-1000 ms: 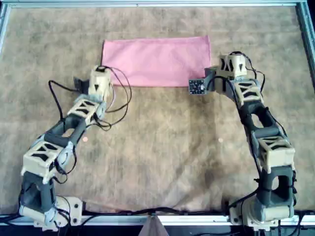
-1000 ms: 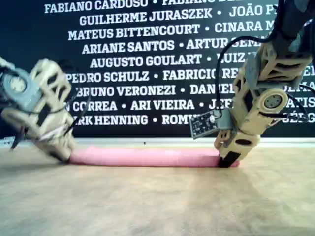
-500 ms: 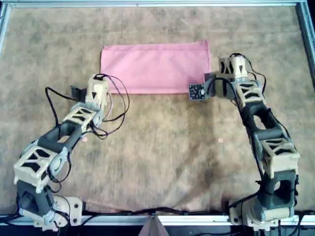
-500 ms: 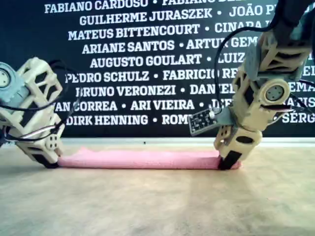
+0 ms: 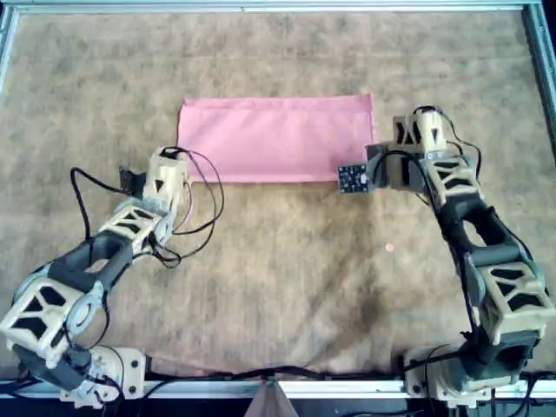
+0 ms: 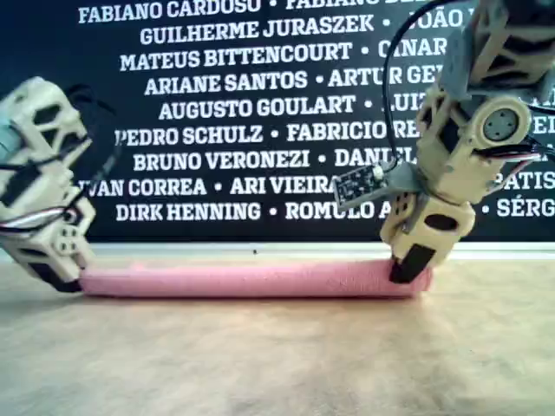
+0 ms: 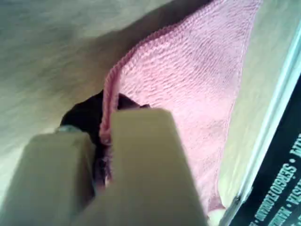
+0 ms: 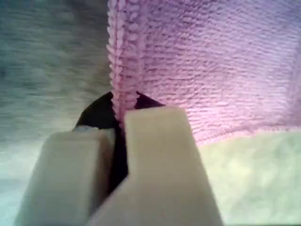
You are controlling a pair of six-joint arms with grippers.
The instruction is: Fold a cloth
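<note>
The pink cloth (image 5: 276, 139) lies folded into a wide band on the brown mat, seen edge-on as a low pink strip (image 6: 247, 281) in the exterior view. My left gripper (image 5: 178, 167) is shut on the cloth's near corner at the overhead view's left; the left wrist view shows the cloth's edge (image 7: 188, 80) pinched between the fingers (image 7: 141, 155). My right gripper (image 5: 375, 161) is shut on the near corner at the overhead view's right, with the hem (image 8: 123, 70) clamped between its fingers (image 8: 155, 155). In the exterior view the right gripper (image 6: 412, 264) presses down on the strip's end.
The mottled brown-tan mat (image 5: 287, 278) covers the whole table inside a metal frame (image 5: 261, 7). A black wall with white names (image 6: 225, 104) stands behind the table in the exterior view. Loose cables hang by the left arm (image 5: 204, 217).
Both grippers have dragged the folded cloth toward the overhead view's bottom, still holding its near corners. The left arm's elbow has bent out further toward the overhead view's left.
</note>
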